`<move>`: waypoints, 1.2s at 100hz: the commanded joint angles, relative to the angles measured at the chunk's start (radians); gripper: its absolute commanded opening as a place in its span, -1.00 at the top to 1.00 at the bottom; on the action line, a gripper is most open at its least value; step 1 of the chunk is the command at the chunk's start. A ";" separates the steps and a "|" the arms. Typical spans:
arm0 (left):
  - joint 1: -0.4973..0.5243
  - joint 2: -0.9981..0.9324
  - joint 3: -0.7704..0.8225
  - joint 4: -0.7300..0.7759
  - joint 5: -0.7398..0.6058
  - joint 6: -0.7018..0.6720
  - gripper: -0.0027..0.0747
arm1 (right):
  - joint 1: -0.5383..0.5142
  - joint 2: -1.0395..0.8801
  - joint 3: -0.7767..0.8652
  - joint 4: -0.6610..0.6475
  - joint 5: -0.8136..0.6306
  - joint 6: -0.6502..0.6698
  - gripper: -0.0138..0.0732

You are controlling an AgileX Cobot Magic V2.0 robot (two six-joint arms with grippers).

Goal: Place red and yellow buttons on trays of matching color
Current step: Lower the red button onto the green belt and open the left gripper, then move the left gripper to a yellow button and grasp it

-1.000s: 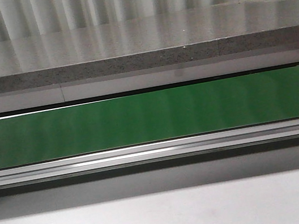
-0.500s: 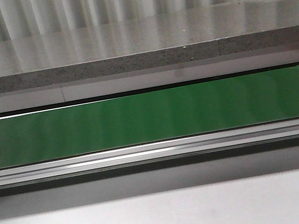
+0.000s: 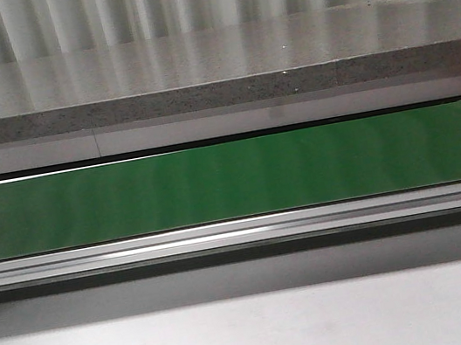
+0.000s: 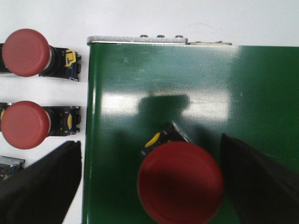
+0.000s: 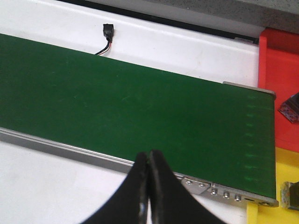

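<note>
Left claw (image 4: 180,186): fingers spread wide, one dark finger (image 4: 44,186) over the white table (image 4: 187,18), the other over the green belt (image 4: 210,93). A red button (image 4: 180,182) sits on the belt between the two fingers, cap toward the camera, with a gap on each side; neither finger touches it. Its black and yellow base pokes out on the far side of the cap.

Off the belt end, beyond the outer finger, two more red buttons lie on the table: one (image 4: 25,52) farther off, one (image 4: 24,124) just past the fingertip. A third item at the frame edge is cut off.

Right claw (image 5: 148,186): fingers pressed together, holding nothing, above the near rail of the belt. Past the belt end beside it lie the red tray (image 5: 280,84) and the yellow tray (image 5: 275,182), each holding a small, partly cropped part.

Front view: belt bare, no arms visible.
</note>
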 commanded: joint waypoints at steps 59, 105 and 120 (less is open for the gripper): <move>0.119 -0.228 -0.106 0.008 0.025 -0.069 -0.75 | 0.002 -0.005 -0.023 0.002 -0.057 -0.011 0.84; 0.433 -0.103 -0.014 0.004 -0.060 -0.122 -0.75 | 0.002 -0.005 -0.023 0.002 -0.057 -0.011 0.84; 0.433 -0.052 -0.014 0.035 -0.060 -0.122 -0.75 | 0.002 -0.005 -0.023 0.002 -0.057 -0.011 0.84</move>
